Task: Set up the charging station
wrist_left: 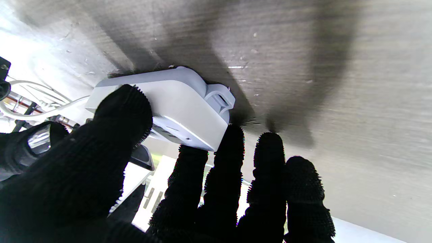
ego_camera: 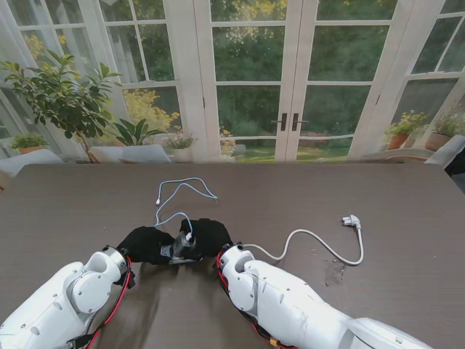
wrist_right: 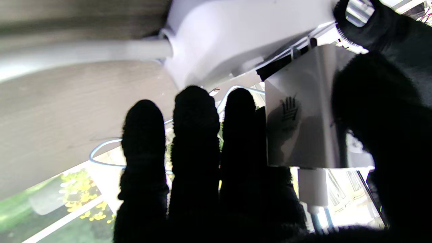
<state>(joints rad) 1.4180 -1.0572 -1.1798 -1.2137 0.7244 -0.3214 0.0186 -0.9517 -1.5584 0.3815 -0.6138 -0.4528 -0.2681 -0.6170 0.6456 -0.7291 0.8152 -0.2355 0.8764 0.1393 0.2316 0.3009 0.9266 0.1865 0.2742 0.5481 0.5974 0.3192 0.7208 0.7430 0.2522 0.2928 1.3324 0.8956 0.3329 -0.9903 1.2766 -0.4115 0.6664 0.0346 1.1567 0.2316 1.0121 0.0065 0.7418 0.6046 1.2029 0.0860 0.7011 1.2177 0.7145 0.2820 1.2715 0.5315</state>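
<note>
My left robot hand [wrist_left: 111, 175], knit-gloved, pinches the smooth white power strip [wrist_left: 175, 104]; right robot hand [wrist_right: 236, 162] grips the boxy charger [wrist_right: 300, 125]; dark woodgrain table [ego_camera: 407, 196].

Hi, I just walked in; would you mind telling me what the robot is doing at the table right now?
The left hand steadies a white power strip on the dark table. The right hand holds a white charger block against the strip, with prongs at its face. A thin charging cable trails away from the charger. The strip's wall plug lies loose to the right.
</note>
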